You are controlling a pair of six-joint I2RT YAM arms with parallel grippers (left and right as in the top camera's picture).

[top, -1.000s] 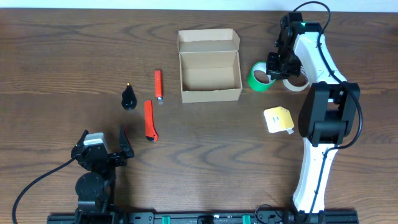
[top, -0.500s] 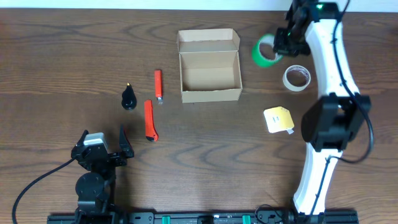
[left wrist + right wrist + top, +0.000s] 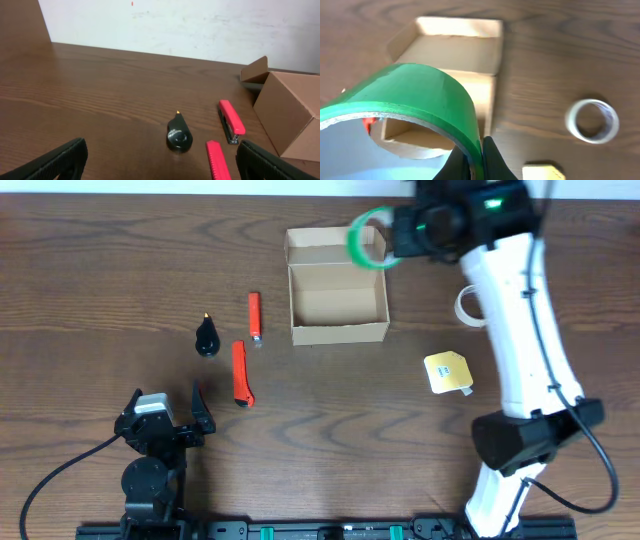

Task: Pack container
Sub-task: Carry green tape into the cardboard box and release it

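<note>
The right gripper (image 3: 392,235) pinches the green tape roll (image 3: 352,242) by its rim above the rear right corner of the cardboard box (image 3: 338,332); left gripper (image 3: 167,398) spread wide, empty

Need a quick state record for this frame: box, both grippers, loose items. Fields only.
container: cardboard box, lid flap open, nothing visible inside
right gripper: shut on green tape roll, held above the box's far right corner
left gripper: open, empty, apart from all items
left of box: red stapler, red cutter-like tool, black cone-shaped item
right of box: pale tape roll, yellow item
packed so far: none seen
</note>
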